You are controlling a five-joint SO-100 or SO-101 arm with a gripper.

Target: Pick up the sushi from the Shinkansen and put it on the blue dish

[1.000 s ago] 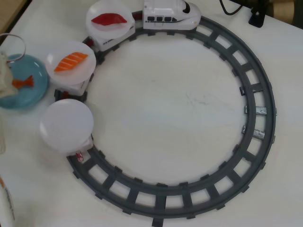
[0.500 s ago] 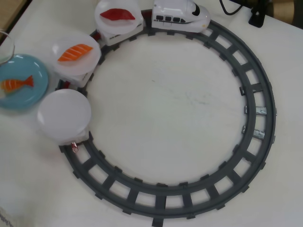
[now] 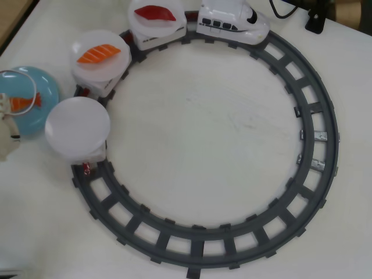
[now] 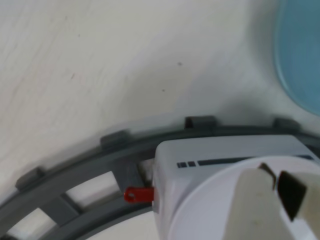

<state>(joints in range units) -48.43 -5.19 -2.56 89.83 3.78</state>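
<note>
While sushi (image 3: pixel 24 103) sits on blue dish (image 3: pixel 43 87), gripper (image 4: pixel 277 187) (over empty plate (image 3: pixel 77 128)) state unclear; no legible writing.

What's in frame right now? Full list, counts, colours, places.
shrimp sushi: 1, orange, on the blue dish, far left of overhead view
blue dish: 1, light blue, left edge
train engine: 1, white, top of the loop
white plates: 3, on the cars; this one bare
salmon sushi: 1, orange with white stripes, on middle plate
red sushi: 1, on plate behind engine
track: 1 grey loop
table: 1, white
cable: black, top right
claw: 1, whitish, left edge; state unclear
</note>
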